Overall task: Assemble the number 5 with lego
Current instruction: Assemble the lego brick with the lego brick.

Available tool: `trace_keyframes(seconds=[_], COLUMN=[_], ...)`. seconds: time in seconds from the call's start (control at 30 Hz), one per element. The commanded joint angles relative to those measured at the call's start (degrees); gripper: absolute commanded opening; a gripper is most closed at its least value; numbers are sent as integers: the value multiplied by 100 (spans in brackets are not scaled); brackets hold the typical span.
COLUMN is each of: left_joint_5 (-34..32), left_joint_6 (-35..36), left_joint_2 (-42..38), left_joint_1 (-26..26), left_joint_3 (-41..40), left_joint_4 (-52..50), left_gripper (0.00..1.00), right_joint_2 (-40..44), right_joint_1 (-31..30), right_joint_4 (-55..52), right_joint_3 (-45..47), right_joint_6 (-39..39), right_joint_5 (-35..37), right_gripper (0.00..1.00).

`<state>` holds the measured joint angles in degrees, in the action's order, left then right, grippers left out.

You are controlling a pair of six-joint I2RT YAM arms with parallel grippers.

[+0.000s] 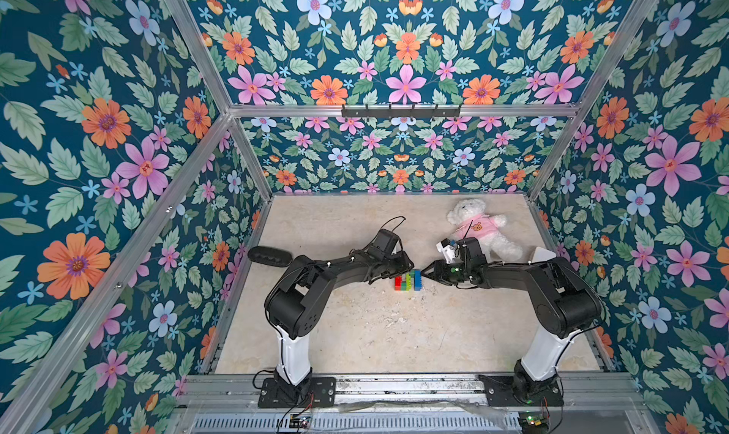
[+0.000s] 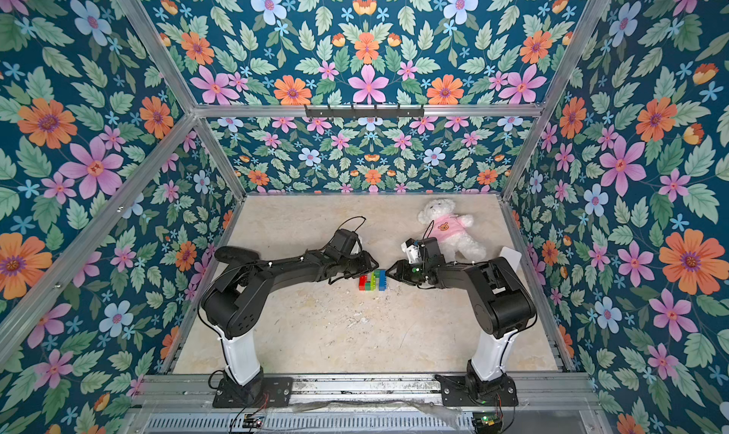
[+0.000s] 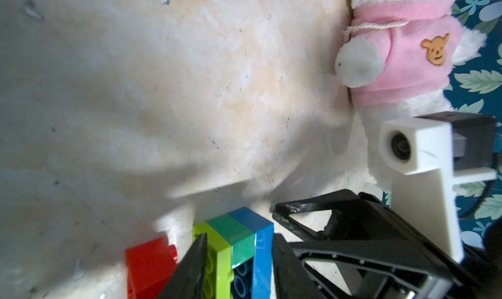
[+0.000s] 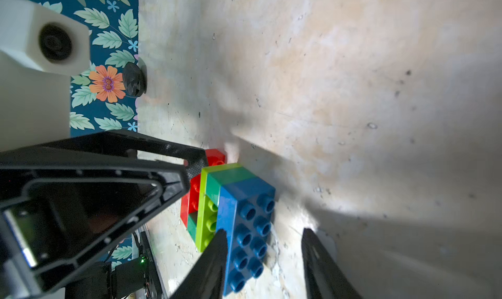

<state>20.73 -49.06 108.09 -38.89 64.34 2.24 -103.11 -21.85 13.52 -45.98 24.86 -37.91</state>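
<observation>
The lego stack (image 1: 408, 280) lies on its side on the table in both top views; left to right it runs red (image 1: 398, 283), dark green, lime, dark green, blue (image 1: 417, 280). It forms the number 5 (image 2: 372, 281). My left gripper (image 1: 411, 266) reaches it from the left. In the left wrist view this gripper (image 3: 239, 236) straddles the lime, green and blue bricks, with a thin gap beside the blue brick (image 3: 262, 254). My right gripper (image 1: 423, 272) comes from the right. In its wrist view that gripper (image 4: 264, 231) is open, one finger beside the blue brick (image 4: 244, 229), the other well clear.
A white teddy (image 1: 479, 227) in a pink shirt lies behind the right arm. A black oval object (image 1: 269, 256) sits by the left wall, and a white wedge-shaped thing (image 1: 543, 254) shows behind the right arm. Floral walls enclose the table.
</observation>
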Motion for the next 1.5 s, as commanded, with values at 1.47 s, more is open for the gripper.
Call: trace_keyframes(seconds=[1.47], left_joint_5=[-654], left_joint_6=[701], left_joint_2=[-3342], left_joint_1=[1404], left_joint_3=[-3061], left_joint_4=[-99], left_gripper=[52], right_joint_2=[-1165], right_joint_1=[-1182], right_joint_4=[-1290], right_joint_3=[-2405], right_joint_6=[27], right_joint_5=[712], right_gripper=[53])
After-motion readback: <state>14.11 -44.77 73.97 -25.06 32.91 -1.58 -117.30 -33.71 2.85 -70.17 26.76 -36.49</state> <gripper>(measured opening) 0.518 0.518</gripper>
